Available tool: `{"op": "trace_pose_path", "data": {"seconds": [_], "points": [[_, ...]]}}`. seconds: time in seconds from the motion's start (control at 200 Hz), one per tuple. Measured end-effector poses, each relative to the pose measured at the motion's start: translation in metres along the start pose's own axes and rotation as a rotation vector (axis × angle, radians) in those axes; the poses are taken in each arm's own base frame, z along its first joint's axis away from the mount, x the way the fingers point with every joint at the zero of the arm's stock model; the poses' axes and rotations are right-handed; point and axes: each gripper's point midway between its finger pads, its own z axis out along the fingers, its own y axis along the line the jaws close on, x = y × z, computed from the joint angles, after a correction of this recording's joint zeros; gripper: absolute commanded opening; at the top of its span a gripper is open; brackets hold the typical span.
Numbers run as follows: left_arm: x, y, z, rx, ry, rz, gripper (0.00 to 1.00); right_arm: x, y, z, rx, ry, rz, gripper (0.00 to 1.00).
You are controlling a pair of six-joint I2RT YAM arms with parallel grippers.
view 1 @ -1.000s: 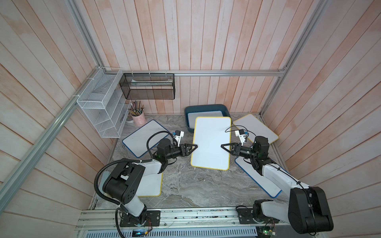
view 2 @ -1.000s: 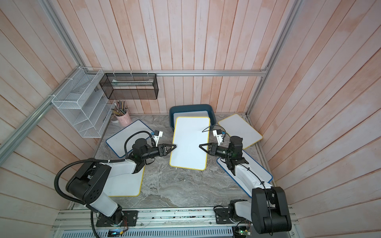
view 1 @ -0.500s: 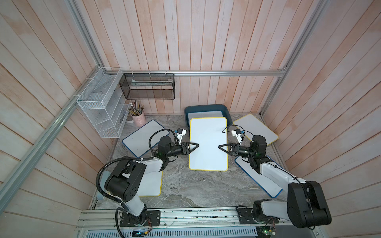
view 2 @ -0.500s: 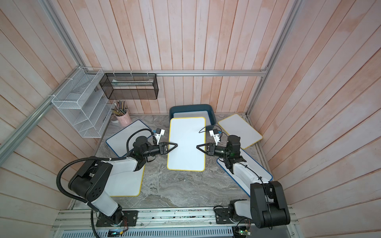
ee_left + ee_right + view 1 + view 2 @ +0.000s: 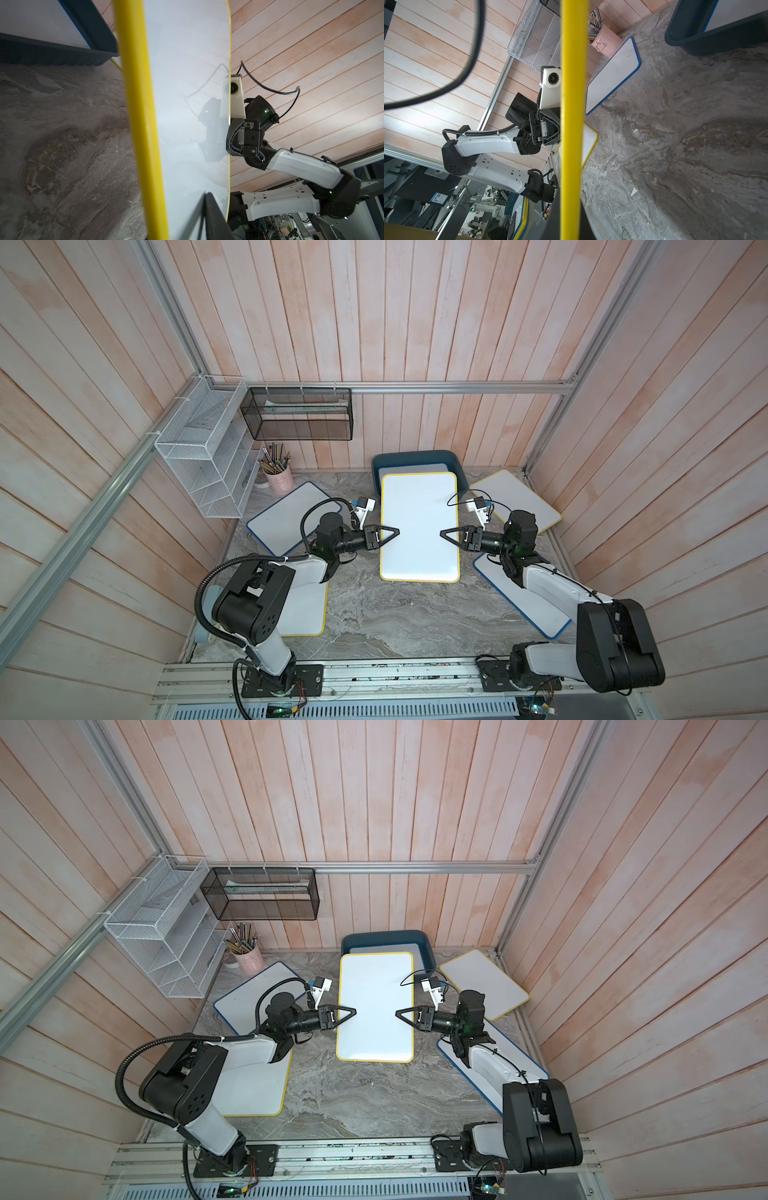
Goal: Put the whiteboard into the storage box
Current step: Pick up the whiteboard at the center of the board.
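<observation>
Yellow-rimmed whiteboard (image 5: 419, 506) clamped by right hand (image 5: 444, 534) | left hand (image 5: 395, 531) astride rim, grip impossible to tell | risk: slips, tilts, snags storage box (image 5: 415, 457) wall

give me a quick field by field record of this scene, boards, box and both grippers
held item: yellow-framed whiteboard, raised off the table, far end over the near rim of the storage box in both top views
box contents: blue-framed whiteboard
right gripper: shut on the held board's right edge
left gripper: at the left edge, grip unclear
loose on table: left blue-framed board, left yellow-framed board, right yellow-framed board, right blue-framed board
</observation>
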Motion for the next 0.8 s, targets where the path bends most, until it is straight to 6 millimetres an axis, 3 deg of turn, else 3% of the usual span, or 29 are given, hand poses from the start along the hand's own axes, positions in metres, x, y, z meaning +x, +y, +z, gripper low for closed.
{"op": "trace_pose_path", "data": {"seconds": [0.1, 0.33, 0.535, 0.635, 0.795], "points": [[-0.001, 0.001, -0.001, -0.001, -0.001, -0.005, 0.00, -0.001, -0.002, 0.001, -0.008, 0.003, -0.001, 0.10], [-0.005, -0.001, -0.003, -0.011, -0.022, 0.016, 0.00, -0.004, -0.016, 0.004, 0.023, -0.018, 0.035, 0.25], [-0.009, 0.003, -0.012, -0.040, -0.051, 0.011, 0.00, -0.006, -0.030, 0.005, 0.068, -0.034, 0.047, 0.56], [-0.012, -0.005, -0.018, -0.018, -0.069, 0.019, 0.00, -0.006, -0.047, 0.002, 0.129, -0.052, 0.072, 0.58], [-0.028, 0.024, -0.037, -0.112, -0.178, -0.062, 0.00, -0.014, -0.054, -0.006, 0.172, -0.083, 0.060, 0.58]]}}
